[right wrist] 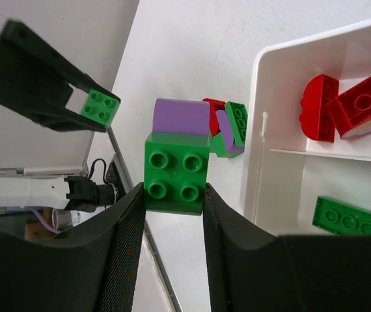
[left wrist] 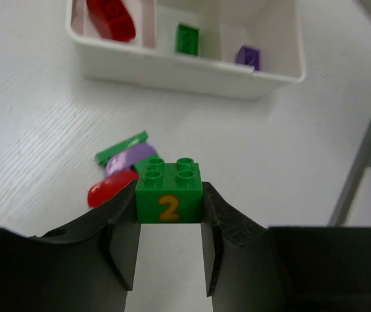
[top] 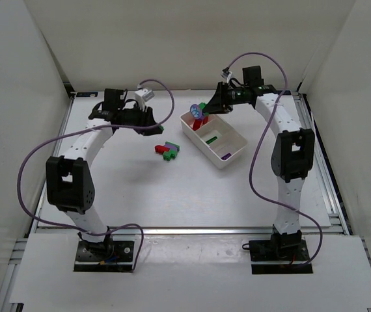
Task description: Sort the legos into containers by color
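Observation:
My left gripper (left wrist: 169,198) is shut on a green brick (left wrist: 169,188) marked with a yellow 2, held above the table near the loose pile. My right gripper (right wrist: 174,195) is shut on a green brick (right wrist: 176,172) with a purple piece (right wrist: 182,117) attached, held beside the white tray's (top: 232,156) far-left end. In the top view, the left gripper (top: 148,125) is left of the pile (top: 166,151) and the right gripper (top: 203,112) is over the tray's far corner. The tray holds red bricks (right wrist: 348,107), a green brick (right wrist: 351,218) and a purple brick (left wrist: 247,57), each colour in its own compartment.
Loose red, green and purple bricks (left wrist: 123,166) lie together on the table left of the tray (left wrist: 172,68). White walls enclose the table on three sides. Purple cables loop off both arms. The left gripper with its brick (right wrist: 101,107) shows in the right wrist view.

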Motion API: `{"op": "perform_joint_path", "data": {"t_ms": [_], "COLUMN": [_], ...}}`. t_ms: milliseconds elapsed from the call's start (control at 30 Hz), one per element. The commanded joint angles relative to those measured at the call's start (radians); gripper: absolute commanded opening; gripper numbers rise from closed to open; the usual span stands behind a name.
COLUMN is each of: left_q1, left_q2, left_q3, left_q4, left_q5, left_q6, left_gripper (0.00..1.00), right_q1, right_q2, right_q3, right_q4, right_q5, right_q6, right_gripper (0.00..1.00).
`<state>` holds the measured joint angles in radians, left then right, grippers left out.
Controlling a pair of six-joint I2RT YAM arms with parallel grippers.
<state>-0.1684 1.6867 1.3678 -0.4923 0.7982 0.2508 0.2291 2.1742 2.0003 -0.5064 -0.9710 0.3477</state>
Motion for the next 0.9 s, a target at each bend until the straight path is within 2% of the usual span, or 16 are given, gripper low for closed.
{"op": "perform_joint_path", "data": {"t_ms": [0,67,233,300,467,633,867], "left_q1": [0.000,-0.034,-0.112,-0.141,-0.213,-0.266,-0.276], "left_q2": [0.066,0.115,0.185,0.243,0.341,0.366,0.430], "left_q3": [0.115,0.149,0.255,0.327,0.415,0.441,0.517], "left_q4": [0.059,0.095,0.123,0.101,0.037,0.061,0.054], "left_q5": [0.242,0.219,0.060,0.038,-0.037,-0.070,-0.054], "left_q6": [-0.175,-0.277,-0.326,-0.350,-0.335,-0.311,-0.268], "left_gripper": [0.10,0.10,0.10,0.10,0.10,0.10,0.10], "right_q1": [-0.002,-0.019,-0.065,-0.086,-0.152,-0.203,-0.206], "right_q2": [-0.100,-0.120,-0.212,-0.241,-0.352,-0.428,-0.458], "right_q3": [-0.017,-0.035,-0.093,-0.127,-0.228,-0.296,-0.295], "right_q4": [-0.010,-0.018,-0.056,-0.073,-0.103,-0.115,-0.152], "right_q5": [-0.009,0.008,0.070,0.124,0.259,0.270,0.314], "right_q6": [-0.055,-0.064,-0.119,-0.142,-0.180,-0.199,-0.285], "right_gripper": [0.00,0.00,0.00,0.00,0.00,0.00,0.00]}}
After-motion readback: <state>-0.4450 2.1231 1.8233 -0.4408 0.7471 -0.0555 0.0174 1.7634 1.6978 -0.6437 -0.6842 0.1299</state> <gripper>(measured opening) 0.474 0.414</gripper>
